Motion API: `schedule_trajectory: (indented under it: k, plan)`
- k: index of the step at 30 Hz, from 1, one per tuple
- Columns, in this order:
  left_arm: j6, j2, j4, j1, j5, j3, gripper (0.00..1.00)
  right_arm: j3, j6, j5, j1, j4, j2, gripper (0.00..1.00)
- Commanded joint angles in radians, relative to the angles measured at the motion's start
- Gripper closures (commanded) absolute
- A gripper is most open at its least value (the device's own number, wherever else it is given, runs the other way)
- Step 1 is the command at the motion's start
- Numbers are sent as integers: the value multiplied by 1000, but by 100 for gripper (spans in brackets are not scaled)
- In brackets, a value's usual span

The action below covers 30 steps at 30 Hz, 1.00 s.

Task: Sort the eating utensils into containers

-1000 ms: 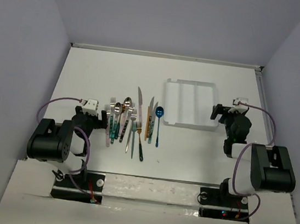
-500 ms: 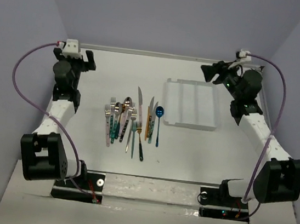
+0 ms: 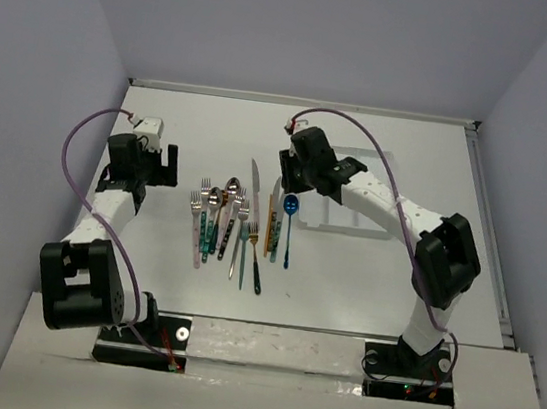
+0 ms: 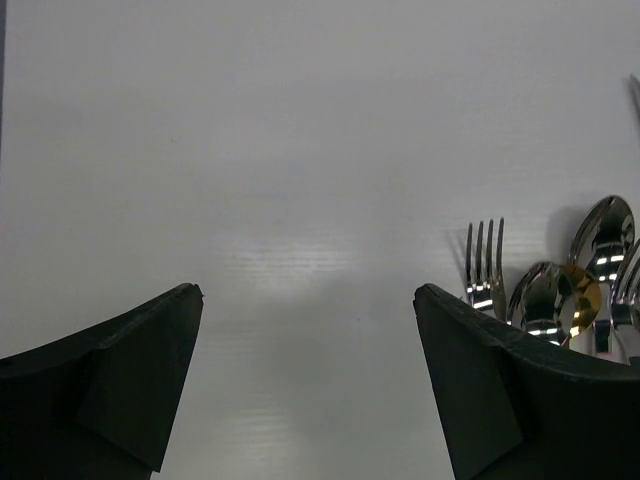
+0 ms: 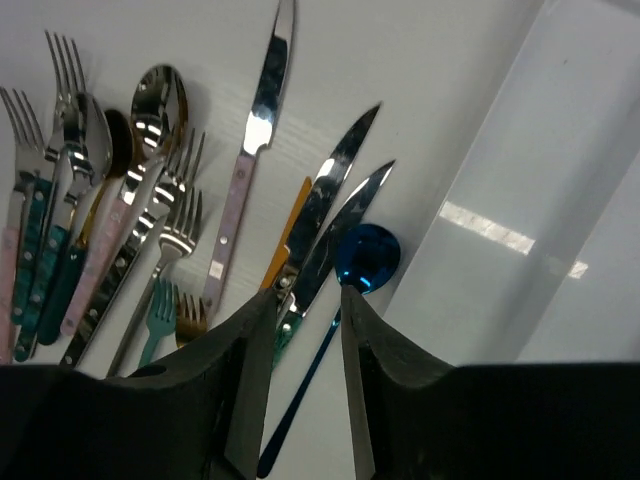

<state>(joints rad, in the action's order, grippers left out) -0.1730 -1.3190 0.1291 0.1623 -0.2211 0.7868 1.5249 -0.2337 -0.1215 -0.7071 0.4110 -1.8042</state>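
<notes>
The right tool (image 5: 307,292) hangs over the blue spoon (image 5: 366,257), fingers a little apart, holding nothing. The left tool (image 4: 308,290), far left of it, is spread wide.

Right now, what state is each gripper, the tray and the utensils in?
left gripper: wide open, empty, above bare table.
right gripper: narrowly open, empty, over the blue spoon.
tray: no utensils visible inside; partly hidden.
utensils: all lying flat on the table, unsorted.

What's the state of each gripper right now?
Left gripper: open wide, empty.
Right gripper: narrowly open, empty, above the blue spoon.
</notes>
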Motion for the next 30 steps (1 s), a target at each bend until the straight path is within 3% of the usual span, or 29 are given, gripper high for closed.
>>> schedule_trajectory:
  k: [1, 11, 24, 27, 30]
  plan:
    - [-19, 96, 89, 11, -6, -82, 1, -29, -73, -17, -19, 109, -41, 63]
    - [15, 158, 306, 9, -70, -236, 1, -97, -136, -14, -66, 112, -133, 64]
    - [0, 161, 325, 10, -75, -261, 1, -126, -179, -52, -75, 120, -222, 63]
    - [0, 159, 325, 11, -63, -261, 1, -121, -184, -76, -84, 124, -250, 66]
    - [1, 161, 326, 11, -43, -259, 1, -111, -193, -101, -84, 143, -280, 79]
